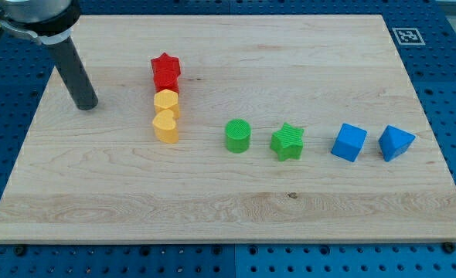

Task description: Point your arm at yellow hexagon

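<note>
Although my tip (84, 103) rests on the pale wooden board (236, 201), it stands well apart from the yellow hexagon-shaped plastic block (167, 102), off toward the view's left of it and at about the same level, with bare wood between the two. There is no hand here to open or close: the arm ends in a plain dark rod that has hold of nothing. Taking the yellow hexagon as the landmark, a red plastic block (166, 83) touches it on the side toward the view's top, with a red star-shaped block (165, 66) just beyond that, and a yellow heart-shaped block (165, 125) touches it on the side toward the view's bottom, so the four form a tight column. To the view's right of the hexagon and a little lower sit a green cylinder block (238, 136), then a green star-shaped block (287, 141), then two blue angular blocks (348, 142) (396, 142), the last farthest from it. That makes two red, two yellow, two green and two blue, eight blocks in all. By my judgement the pointing is not yet done: the tip must cross the gap toward the view's right and stop just short of the hexagon without nudging its neighbours.
</note>
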You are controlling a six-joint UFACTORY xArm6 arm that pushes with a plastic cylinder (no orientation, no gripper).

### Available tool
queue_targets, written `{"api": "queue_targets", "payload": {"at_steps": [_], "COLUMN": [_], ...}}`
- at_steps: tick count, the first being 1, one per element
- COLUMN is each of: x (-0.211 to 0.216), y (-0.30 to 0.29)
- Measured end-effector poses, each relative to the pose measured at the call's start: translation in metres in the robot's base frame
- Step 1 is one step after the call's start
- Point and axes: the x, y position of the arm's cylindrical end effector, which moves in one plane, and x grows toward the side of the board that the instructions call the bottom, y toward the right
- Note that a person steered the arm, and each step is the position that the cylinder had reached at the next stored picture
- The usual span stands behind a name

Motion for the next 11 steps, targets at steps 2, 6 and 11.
{"api": "queue_targets", "payload": {"at_steps": [2,6,11], "x": [0.000,-0.076,-0.012], "y": [0.001,0.072,0.277]}}
